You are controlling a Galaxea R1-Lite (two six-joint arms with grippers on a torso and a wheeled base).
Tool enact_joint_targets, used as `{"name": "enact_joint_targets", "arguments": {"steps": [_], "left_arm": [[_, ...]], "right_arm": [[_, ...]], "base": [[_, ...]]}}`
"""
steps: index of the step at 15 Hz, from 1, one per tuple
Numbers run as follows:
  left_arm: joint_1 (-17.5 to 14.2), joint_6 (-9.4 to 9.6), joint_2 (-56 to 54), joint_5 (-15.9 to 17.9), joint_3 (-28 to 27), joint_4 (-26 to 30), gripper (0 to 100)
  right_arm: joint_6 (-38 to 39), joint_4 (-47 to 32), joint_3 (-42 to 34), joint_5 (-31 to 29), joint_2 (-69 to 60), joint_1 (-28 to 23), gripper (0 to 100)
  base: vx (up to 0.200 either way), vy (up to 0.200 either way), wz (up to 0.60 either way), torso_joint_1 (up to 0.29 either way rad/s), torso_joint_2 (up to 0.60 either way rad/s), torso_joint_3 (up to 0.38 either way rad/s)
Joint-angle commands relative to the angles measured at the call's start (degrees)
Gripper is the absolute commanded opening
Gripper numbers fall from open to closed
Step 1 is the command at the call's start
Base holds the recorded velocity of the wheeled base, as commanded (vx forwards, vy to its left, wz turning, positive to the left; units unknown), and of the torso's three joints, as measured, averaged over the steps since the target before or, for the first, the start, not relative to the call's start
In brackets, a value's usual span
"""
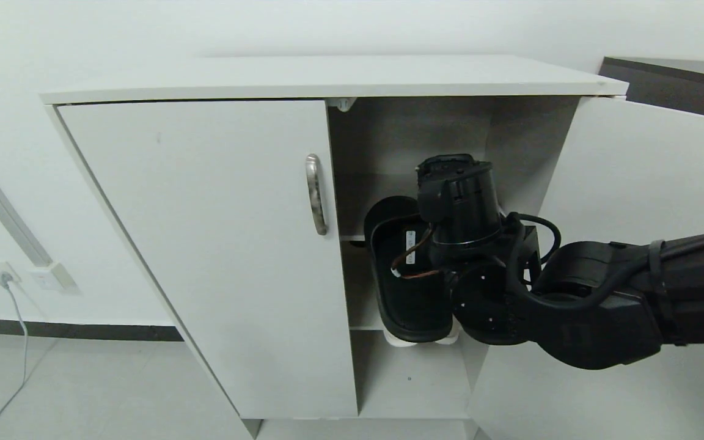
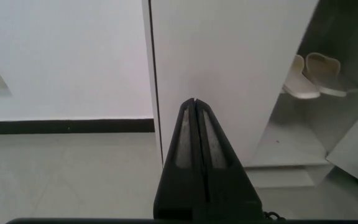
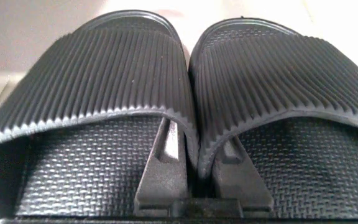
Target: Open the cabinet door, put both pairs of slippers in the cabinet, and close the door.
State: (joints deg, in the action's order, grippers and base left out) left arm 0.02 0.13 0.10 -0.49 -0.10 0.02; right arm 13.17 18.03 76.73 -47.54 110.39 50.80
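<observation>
Black slippers, clamped side by side in right hand, one finger inside each, to enter cabinet together; left hand pressed together, empty.

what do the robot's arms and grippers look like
The right arm is glossy black with rounded joint housings and a cylindrical wrist; a thick black cable loops beside it, plus thin orange wires. The left gripper has two long black tapered fingers with grey faces. The right gripper has black wedge-shaped fingers.
</observation>
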Motion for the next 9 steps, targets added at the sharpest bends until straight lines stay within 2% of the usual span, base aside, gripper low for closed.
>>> {"name": "enact_joint_targets", "arguments": {"steps": [1,5,9], "left_arm": [[-0.02,-0.05,-0.01,-0.04,0.01,-0.02,0],[-0.02,-0.05,-0.01,-0.04,0.01,-0.02,0],[-0.02,-0.05,-0.01,-0.04,0.01,-0.02,0]], "right_arm": [[0.02,-0.01,-0.09,-0.01,0.0,0.0,0],[-0.07,-0.45,0.88,0.17,1.24,-0.61,0],[-0.16,-2.12,5.89,0.7,4.75,-2.99,0]], "base": [[0.0,0.0,0.0,0.0,0.0,0.0],[0.0,0.0,0.0,0.0,0.0,0.0],[0.0,0.0,0.0,0.0,0.0,0.0]]}}
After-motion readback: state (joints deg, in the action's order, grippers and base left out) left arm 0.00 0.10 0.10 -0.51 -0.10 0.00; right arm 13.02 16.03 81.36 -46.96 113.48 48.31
